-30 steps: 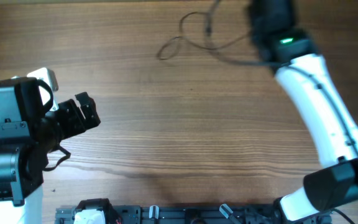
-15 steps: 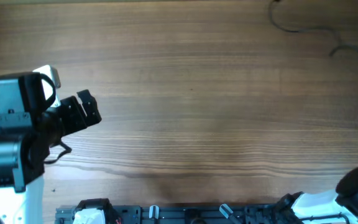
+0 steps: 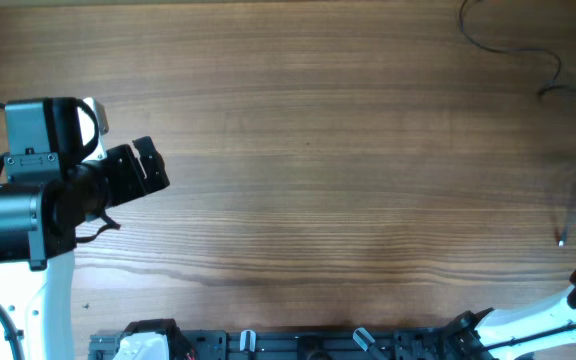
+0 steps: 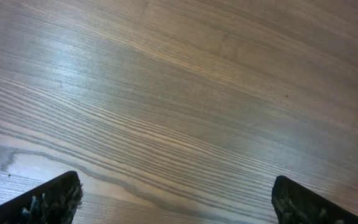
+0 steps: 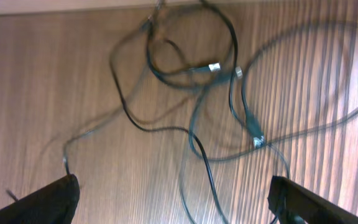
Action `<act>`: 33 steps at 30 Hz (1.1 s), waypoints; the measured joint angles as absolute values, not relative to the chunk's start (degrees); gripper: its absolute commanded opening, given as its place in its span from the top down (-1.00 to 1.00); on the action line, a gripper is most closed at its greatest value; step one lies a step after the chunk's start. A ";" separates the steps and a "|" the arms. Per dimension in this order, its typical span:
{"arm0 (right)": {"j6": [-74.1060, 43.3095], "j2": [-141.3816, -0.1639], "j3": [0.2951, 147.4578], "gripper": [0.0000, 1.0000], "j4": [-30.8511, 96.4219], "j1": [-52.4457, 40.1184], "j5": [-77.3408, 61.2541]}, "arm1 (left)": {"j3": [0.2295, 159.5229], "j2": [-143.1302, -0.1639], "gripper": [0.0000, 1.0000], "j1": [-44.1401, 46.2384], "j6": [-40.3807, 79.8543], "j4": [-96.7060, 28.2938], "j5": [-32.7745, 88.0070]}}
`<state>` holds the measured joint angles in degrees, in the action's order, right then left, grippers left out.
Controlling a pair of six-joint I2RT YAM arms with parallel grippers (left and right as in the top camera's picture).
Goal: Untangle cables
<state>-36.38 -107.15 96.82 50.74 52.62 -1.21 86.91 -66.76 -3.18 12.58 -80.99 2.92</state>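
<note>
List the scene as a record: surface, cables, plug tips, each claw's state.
surface: wooden table
cables: thin black cord in loose, crossing loops, by the table's far right edge in the overhead view
plug tips: small metal ends among the loops
left claw: open, over bare wood, holding nothing
right claw: open, cables ahead of it, nothing gripped

wooden table (image 3: 308, 150), visible grain, soft glare

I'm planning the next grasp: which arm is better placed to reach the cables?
Right: the right gripper, open, looks onto the cables; the left gripper sees only bare table, far across from them.
</note>
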 measured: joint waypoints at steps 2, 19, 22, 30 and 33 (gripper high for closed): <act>-38.09 -107.72 96.49 -0.99 53.08 52.03 -4.78 | 86.91 -66.74 -0.99 -3.18 12.58 -81.01 2.92; 0.34 -117.25 95.26 -0.99 24.51 21.26 -3.95 | 86.91 -66.76 -0.99 -3.18 12.60 -81.03 6.11; 0.58 -120.88 95.26 -0.99 21.71 22.00 -2.24 | 86.91 -66.76 -0.99 -3.18 12.60 -81.03 7.03; 1.48 -128.03 95.15 0.00 19.03 24.36 1.61 | 86.91 -66.76 -0.99 -3.18 12.75 -81.03 9.47; 1.15 -130.39 95.15 0.92 19.05 25.54 1.80 | 86.91 -66.76 -0.99 -3.18 12.75 -81.01 9.80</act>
<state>1.15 -130.39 95.15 19.05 25.54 1.80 86.91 -66.76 -3.18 12.75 -81.01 9.80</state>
